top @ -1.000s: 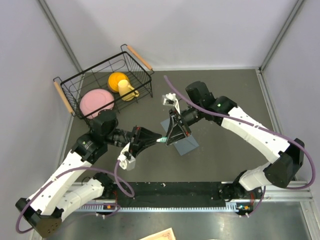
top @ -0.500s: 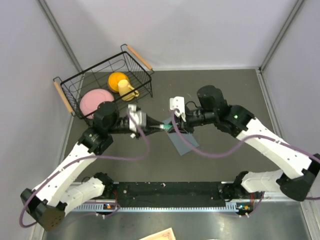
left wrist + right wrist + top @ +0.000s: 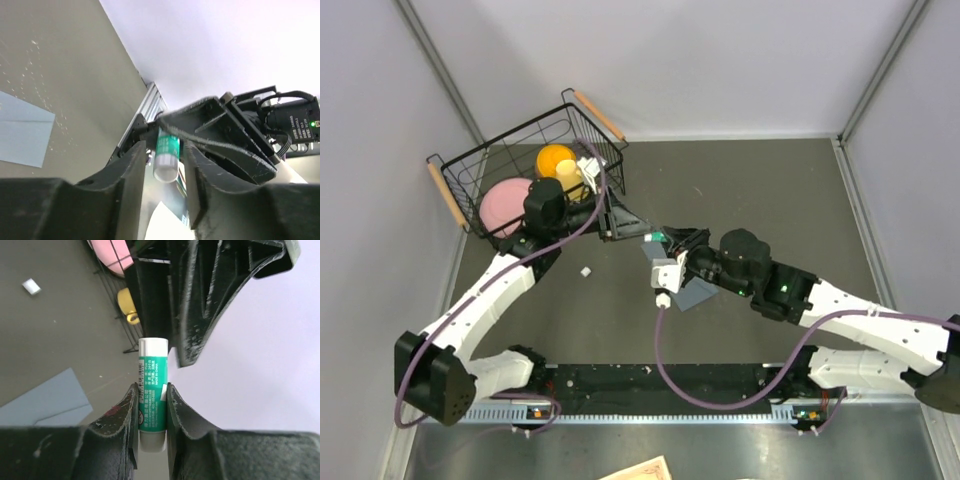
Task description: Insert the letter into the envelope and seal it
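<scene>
My right gripper [image 3: 152, 390] is shut on a white-and-green glue stick [image 3: 153, 377], held about level above the table; from above that gripper [image 3: 665, 241] is at mid-table. The stick's free white end [image 3: 166, 167] sits between the fingers of my left gripper [image 3: 166, 155], which is open, with a gap on each side. From above, my left gripper [image 3: 625, 225] reaches in from beside the basket. The blue-grey envelope [image 3: 694, 294] lies flat on the table, partly under my right wrist, and shows in both wrist views [image 3: 22, 131] [image 3: 47, 400]. The letter is out of view.
A black wire basket [image 3: 470, 165] at the back left holds a pink plate [image 3: 505, 202] and a yellow cup [image 3: 560, 165]. A small white cap-like piece [image 3: 585, 271] lies on the table left of the envelope. A cream sheet corner [image 3: 645, 468] shows beyond the near rail.
My left gripper has opened around the stick's end and its arm has drawn back toward the basket. My right arm has swung to the near side, still gripping the stick. The white piece now lies on the table.
</scene>
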Motion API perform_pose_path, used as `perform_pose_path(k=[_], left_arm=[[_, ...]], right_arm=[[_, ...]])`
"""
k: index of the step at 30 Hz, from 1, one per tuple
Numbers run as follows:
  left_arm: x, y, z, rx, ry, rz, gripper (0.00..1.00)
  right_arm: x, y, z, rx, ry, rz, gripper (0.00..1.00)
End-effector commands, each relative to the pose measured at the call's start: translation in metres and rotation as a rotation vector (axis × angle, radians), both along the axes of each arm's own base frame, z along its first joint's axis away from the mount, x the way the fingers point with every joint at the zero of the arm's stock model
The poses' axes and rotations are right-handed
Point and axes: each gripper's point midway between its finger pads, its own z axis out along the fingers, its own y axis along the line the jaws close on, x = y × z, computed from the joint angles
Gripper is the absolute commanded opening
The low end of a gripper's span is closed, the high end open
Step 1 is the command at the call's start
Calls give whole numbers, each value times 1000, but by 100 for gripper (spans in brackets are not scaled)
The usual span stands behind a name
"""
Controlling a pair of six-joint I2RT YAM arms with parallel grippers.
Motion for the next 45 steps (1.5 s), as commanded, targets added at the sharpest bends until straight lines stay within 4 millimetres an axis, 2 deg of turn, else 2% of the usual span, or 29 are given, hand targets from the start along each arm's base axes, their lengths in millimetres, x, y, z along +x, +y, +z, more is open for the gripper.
perform_pose_path(k=[1,2,3,4,5,6,7,8,9,10,12,13,14,15,16,19,21,29,32,36,41,43,45], left_arm=[[21,30,54,-86,-245,94,53],[24,38,58,-82,-314,106,58],[23,47,72,-94,-446,118,63],[25,61,69,-57,-573,112,69],[21,66,72,-38,-673,97,71],[11,69,76,-16,-787,62,74],[10,71,70,54,-952,32,78],[-5,69,64,69,-1040,-61,79],[-19,69,65,82,-1168,-112,79],[-26,66,50,119,-1344,-186,79],[-47,65,44,142,-1548,-257,78],[-51,59,41,162,-1758,-290,78],[-61,58,25,176,-1756,-339,77],[-60,57,20,228,-1825,-344,75],[-68,49,17,222,-1971,-387,74],[-76,40,5,249,-2108,-447,67],[-78,37,3,242,-2124,-469,63],[-87,28,-4,201,-2158,-552,60],[-88,24,-8,195,-2156,-569,51],[-88,21,-6,187,-2142,-572,44],[-89,18,-2,166,-2120,-555,42],[-90,17,-2,161,-2117,-554,37],[-90,17,0,156,-2096,-546,26]], right_arm=[[-18,4,16,59,230,61,0],[-25,6,7,43,320,99,0],[-17,0,16,75,382,67,0],[-20,-1,8,111,526,46,0],[-34,1,-9,76,675,105,0],[-30,-3,-3,109,751,103,0],[-36,-3,-5,145,884,102,0],[-54,3,-10,128,1021,193,0],[-59,5,-5,140,1093,224,0],[-59,4,-4,171,1203,207,0],[-71,10,-3,160,1369,292,0],[-73,11,-3,168,1456,291,0],[-79,12,1,162,1516,333,0],[-78,16,-2,155,1572,341,0],[-81,17,-1,152,1625,349,0],[-86,20,3,130,1699,402,0],[-88,21,7,126,1747,413,0],[-92,22,7,111,1791,443,0],[-93,22,8,106,1788,452,0],[-94,24,7,104,1783,445,0],[-95,25,7,99,1771,453,0],[-95,26,7,96,1760,457,0],[-95,26,7,100,1738,450,0]])
